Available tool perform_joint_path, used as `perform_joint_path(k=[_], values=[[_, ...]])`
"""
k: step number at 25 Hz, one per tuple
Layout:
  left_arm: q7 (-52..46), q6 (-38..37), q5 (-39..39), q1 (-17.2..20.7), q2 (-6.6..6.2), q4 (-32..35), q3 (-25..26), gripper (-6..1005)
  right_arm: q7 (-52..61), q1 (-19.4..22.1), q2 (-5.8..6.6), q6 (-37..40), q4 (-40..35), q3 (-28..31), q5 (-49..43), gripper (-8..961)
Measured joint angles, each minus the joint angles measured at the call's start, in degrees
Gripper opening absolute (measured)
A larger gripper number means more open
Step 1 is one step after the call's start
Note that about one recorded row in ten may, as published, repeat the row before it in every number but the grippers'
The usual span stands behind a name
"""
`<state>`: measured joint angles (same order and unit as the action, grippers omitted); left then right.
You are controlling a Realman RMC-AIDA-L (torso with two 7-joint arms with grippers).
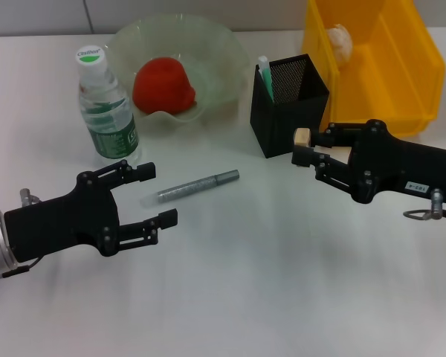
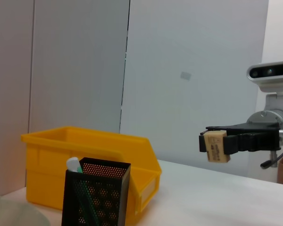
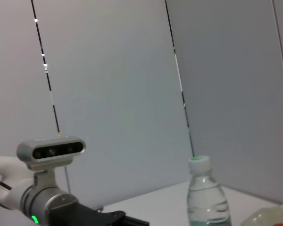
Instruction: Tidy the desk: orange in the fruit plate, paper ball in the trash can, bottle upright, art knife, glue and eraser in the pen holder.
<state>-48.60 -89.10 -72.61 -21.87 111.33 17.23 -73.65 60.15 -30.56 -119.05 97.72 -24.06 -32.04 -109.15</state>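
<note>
My right gripper [image 1: 303,147] is shut on a beige eraser [image 1: 303,137] and holds it above the table, just right of the black mesh pen holder [image 1: 288,104]. A green-and-white glue stick [image 1: 264,74] stands in the holder. The left wrist view shows the same eraser [image 2: 216,147] and holder [image 2: 96,195]. A grey art knife [image 1: 199,186] lies on the table. My left gripper [image 1: 161,195] is open and empty just left of it. The red-orange fruit [image 1: 163,85] sits in the glass plate [image 1: 230,52]. The bottle [image 1: 105,104] stands upright. The paper ball [image 1: 340,41] lies in the yellow bin [image 1: 401,67].
The yellow bin stands at the back right, right behind the pen holder. The bottle stands close behind my left gripper and also shows in the right wrist view [image 3: 206,197]. White tabletop stretches across the front.
</note>
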Motion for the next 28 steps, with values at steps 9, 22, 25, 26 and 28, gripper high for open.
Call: perform_joint_path(k=[9, 22, 25, 26, 28], values=[[-1.74, -0.19, 0.1, 0.06, 0.05, 0.48, 0.0, 818, -2.62, -0.27, -0.08, -2.77, 2.57, -0.02, 4.94, 389], [-1.76, -0.32, -0.08, 0.17, 0.06, 0.53, 0.0, 819, -1.76, -5.62, -0.31, -20.97, 4.64, -0.18, 14.07, 406], [-1.76, -0.39, -0.08, 0.17, 0.06, 0.53, 0.0, 819, -1.81, -6.96, -0.31, -23.51, 4.65, -0.41, 14.1, 410], [-1.76, -0.39, -0.08, 0.17, 0.06, 0.53, 0.0, 819, -1.81, -7.4, -0.31, -24.26, 4.71, -0.58, 14.1, 411], [-1.69, -0.77, -0.08, 0.35, -0.06, 0.53, 0.0, 819, -1.78, -8.4, -0.31, -26.02, 4.93, -0.87, 14.07, 414]])
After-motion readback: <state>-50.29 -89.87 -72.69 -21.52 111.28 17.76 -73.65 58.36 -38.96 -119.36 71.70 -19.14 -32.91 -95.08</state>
